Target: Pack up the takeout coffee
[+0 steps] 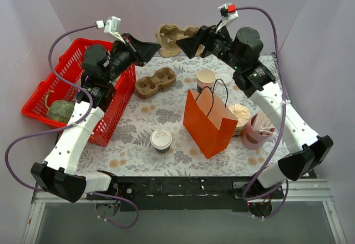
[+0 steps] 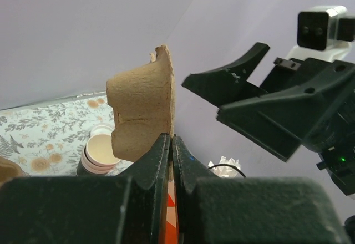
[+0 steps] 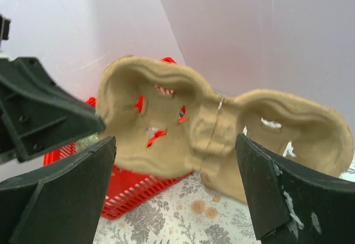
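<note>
Left gripper (image 2: pixel 172 144) is clenched hard on the thin rim of a tan moulded-pulp cup carrier (image 2: pixel 141 108), which is held up off the table at the back, betw. the two arms. The material is rough and fibrous, ragged along the top edge. From the right wrist it reads as two rounded cup wells w/ cut-out tabs and a raised bridge in the middle. Right gripper (image 1: pixel 183 45) is spread wide, one finger either side of that carrier, not closed on it. Can't tell if it touches.

Takeout coffee (image 1: pixel 161 141) is a small paper cup, cream band up top, dark brown-black below, round white plastic lid on. It stands upright on the floral tablecloth (image 1: pixel 133 138) near the front edge, left of an orange paper bag (image 1: pixel 208 125) w/ black cord handles. It's apart from the bag and well clear of both grippers. Any print on the cup is too small to read.

Second pulp carrier (image 1: pixel 156 82) lies flat on the cloth further back. To its right is a lidless paper cup (image 1: pixel 206 79), cream over dark, w/ a flat white lid (image 1: pixel 224 77) just beside it. Red plastic lattice basket (image 1: pixel 55 80) sits far left, and a pink tub (image 1: pixel 255 136) is right of the bag.
</note>
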Robot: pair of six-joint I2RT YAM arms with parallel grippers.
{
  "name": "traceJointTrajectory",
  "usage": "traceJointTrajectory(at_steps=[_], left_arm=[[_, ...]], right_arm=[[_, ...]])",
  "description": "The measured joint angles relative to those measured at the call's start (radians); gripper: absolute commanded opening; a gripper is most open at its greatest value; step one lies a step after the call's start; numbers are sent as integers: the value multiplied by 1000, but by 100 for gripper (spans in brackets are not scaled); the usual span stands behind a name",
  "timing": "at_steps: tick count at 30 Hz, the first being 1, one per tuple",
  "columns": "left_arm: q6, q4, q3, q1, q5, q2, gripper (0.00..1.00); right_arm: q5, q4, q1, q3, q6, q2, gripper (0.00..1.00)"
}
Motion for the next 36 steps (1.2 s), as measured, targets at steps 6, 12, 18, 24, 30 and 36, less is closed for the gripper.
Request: traceJointTrajectory(at_steps=[6, 12, 18, 24, 30, 36], left_arm=[[-2, -2, -20, -3, 14, 0, 0], [-1, -1, -21, -9, 20, 0, 0], [0, 0, -22, -13, 32, 1, 0], [12, 0, -22, -21, 37, 1, 0], [26, 1, -24, -22, 37, 3, 0], [36, 3, -26, -22, 38, 3, 57]], right_arm=[[39, -30, 5, 69, 14, 105, 93], [80, -75, 8, 69, 19, 136, 88], [87, -81, 11, 76, 36, 163, 80], [87, -79, 12, 79, 59, 178, 63], [90, -61, 13, 76, 75, 178, 60], [92, -35, 13, 54, 72, 168, 59]])
